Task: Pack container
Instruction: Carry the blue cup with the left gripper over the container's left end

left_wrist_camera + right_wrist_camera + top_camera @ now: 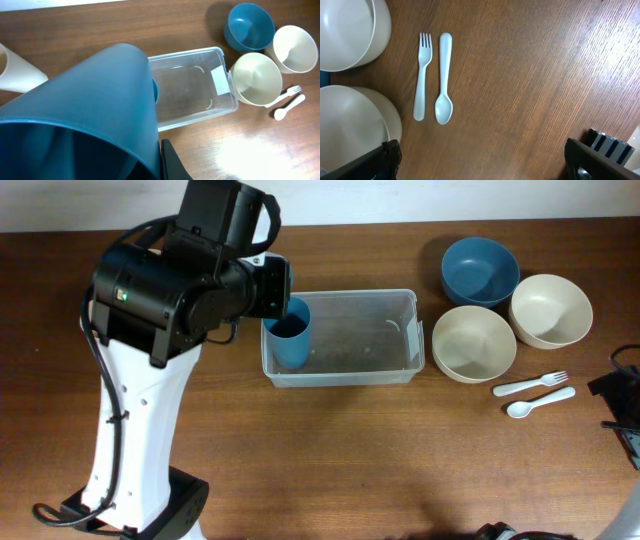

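The clear rectangular container [350,293] lies mid-table, and it shows in the left wrist view too [200,107]. A blue cup [290,335] is inside its left end, mouth up. I cannot tell whether the cup rests on the container's floor. My left gripper [159,162] is shut on a second blue cup's rim wall [100,100], with one black finger [172,167] pressed against the outside. My right gripper [487,165] hangs open over bare wood at the table's right edge, holding nothing. It is to the right of a white fork [422,75] and a white spoon [443,80].
Right of the container stand a blue bowl [480,270] and two cream bowls [474,343] [551,310]. The fork [530,384] and spoon [540,401] lie in front of them. A cream cup [17,72] lies left of the container. The left arm's white body [130,430] covers the left side.
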{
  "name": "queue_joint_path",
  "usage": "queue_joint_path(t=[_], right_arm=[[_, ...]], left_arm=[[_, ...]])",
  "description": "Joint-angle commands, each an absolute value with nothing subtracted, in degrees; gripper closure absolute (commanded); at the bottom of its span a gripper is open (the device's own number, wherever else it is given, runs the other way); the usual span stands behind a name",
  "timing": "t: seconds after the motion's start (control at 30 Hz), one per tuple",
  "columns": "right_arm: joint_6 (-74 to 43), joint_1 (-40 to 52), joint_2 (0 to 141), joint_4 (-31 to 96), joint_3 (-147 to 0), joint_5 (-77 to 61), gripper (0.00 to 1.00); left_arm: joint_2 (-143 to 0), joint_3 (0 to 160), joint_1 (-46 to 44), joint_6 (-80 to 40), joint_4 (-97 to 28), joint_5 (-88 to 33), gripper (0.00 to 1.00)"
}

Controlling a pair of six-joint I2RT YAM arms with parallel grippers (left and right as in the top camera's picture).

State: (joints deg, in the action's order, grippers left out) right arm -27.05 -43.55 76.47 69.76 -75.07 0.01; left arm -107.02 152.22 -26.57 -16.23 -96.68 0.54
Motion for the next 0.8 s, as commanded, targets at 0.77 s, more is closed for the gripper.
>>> queue_joint_path(t=[0.77], right_arm=[[-27.51,-43.90,76.58,69.58,-74.87,0.71,0.01]], left_arm=[[-108.18,152.05,-26.96,-14.63,-96.71,-2.24,0.97]])
